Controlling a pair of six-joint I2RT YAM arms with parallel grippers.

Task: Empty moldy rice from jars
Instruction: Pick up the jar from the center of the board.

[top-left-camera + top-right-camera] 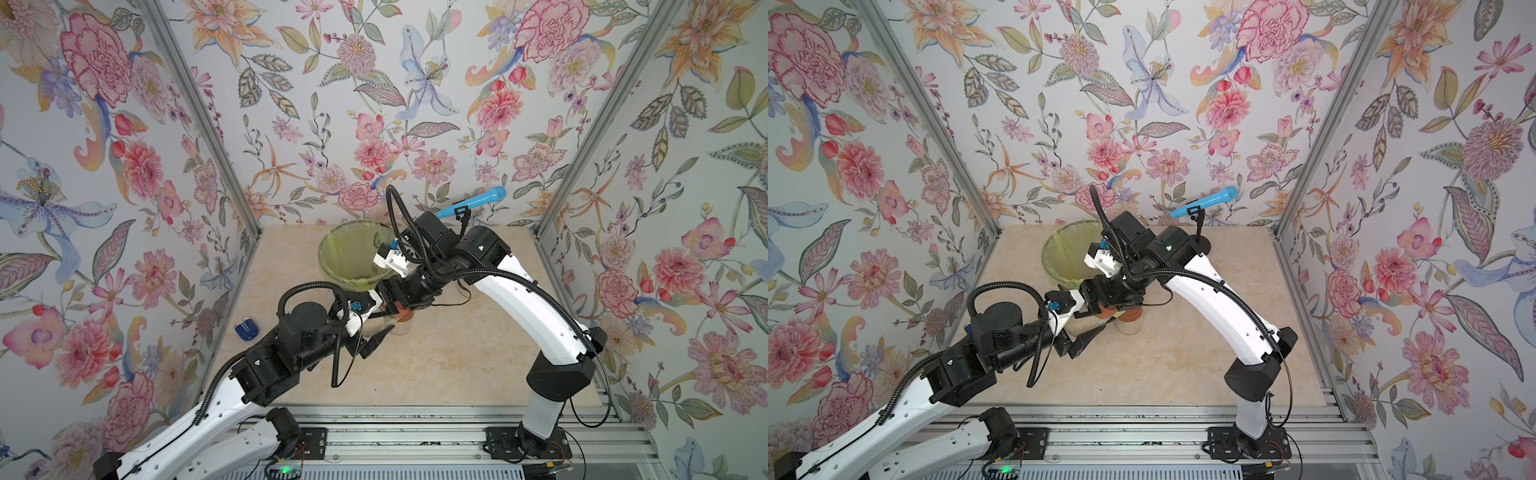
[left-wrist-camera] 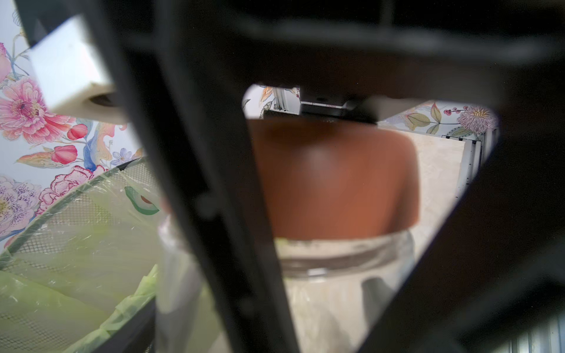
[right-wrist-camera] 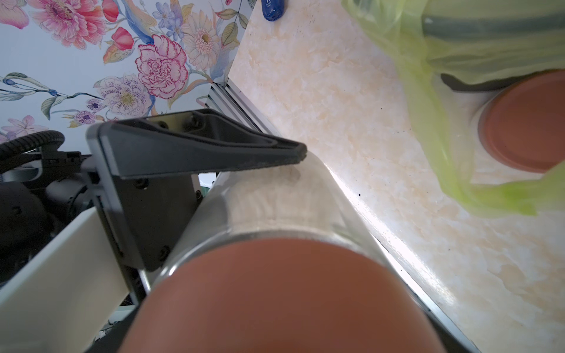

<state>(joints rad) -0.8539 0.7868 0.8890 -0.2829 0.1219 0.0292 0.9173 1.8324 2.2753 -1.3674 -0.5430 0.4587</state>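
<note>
Closest to the right wrist camera is a reddish-brown lid (image 3: 275, 290), blurred and filling the lower frame. It is still on its jar (image 3: 305, 183), whose clear wall shows pale, grainy rice (image 3: 260, 198) packed inside. One black finger (image 3: 214, 149) of the left gripper (image 1: 1087, 325) lies flat against that wall. In the left wrist view the jar sits between the two dark fingers, so this gripper is clamped around the jar's body.

In both top views the jar is tipped, with its lid end toward the right arm. The right gripper (image 1: 397, 307) is on the lid and looks closed on it, though its fingertips are hidden.

A second jar (image 1: 1128, 327) stands upright on the table (image 1: 436, 365), just beside the held one. It is empty, with the table showing through the glass, and its second lid (image 3: 526, 122), also reddish-brown, is on.

The bin (image 1: 332, 249) stands just behind both jars. It has dark mesh walls and is lined with a yellow-green bag (image 2: 76, 244). A loose fold of the bag hangs down past the second jar. What lies at the bottom of the bin cannot be made out.
</note>
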